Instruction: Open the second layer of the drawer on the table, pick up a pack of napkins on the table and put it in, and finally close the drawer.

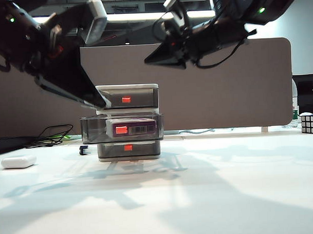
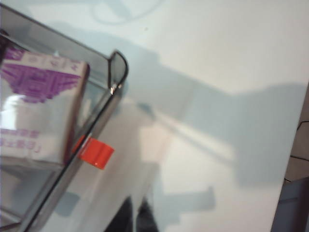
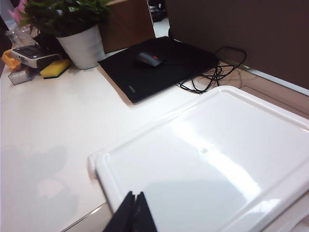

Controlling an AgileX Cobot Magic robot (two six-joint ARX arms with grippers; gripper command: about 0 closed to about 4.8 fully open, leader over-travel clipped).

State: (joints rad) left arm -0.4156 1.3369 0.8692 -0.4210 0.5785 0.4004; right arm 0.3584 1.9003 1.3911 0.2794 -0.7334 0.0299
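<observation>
Clenched left tool [image 2: 136, 215] cut off above open second layer [image 1: 95, 130] holding napkins [image 2: 38, 106], right tool [image 3: 131, 215] clenched.

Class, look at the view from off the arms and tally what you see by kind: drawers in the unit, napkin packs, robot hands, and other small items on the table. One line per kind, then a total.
Drawers: 3
Pack of napkins: 1, lying in the open second layer
Robot hands: 2, left hand and right hand, both shut
Other small items: 3, white rounded object, puzzle cube and small dark object
Total: 9
</observation>
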